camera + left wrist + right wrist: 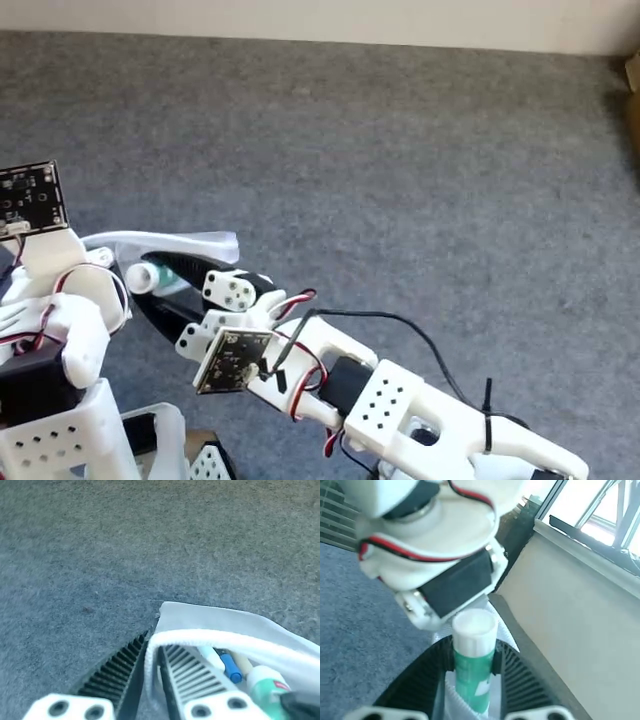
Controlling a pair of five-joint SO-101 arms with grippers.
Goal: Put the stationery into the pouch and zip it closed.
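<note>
Nearest, the ribbed black right fingers (522, 680) clench a smooth green glue stick (471, 672) with a round white cap, held lengthwise between them. Its capped end sits at the mouth of the soft white pouch (220, 622), whose rim the ribbed left fingers (112, 675) pinch. Inside lies a blue pen (230, 666). Beyond spreads the fuzzy grey carpet (125, 545).

left arm (62, 335) raised, jaws pinched; right arm (400, 405) beside, jaws clamped

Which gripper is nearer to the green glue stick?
Right. The right gripper grips the glue stick; the left gripper pinches the pouch rim beside it.
</note>
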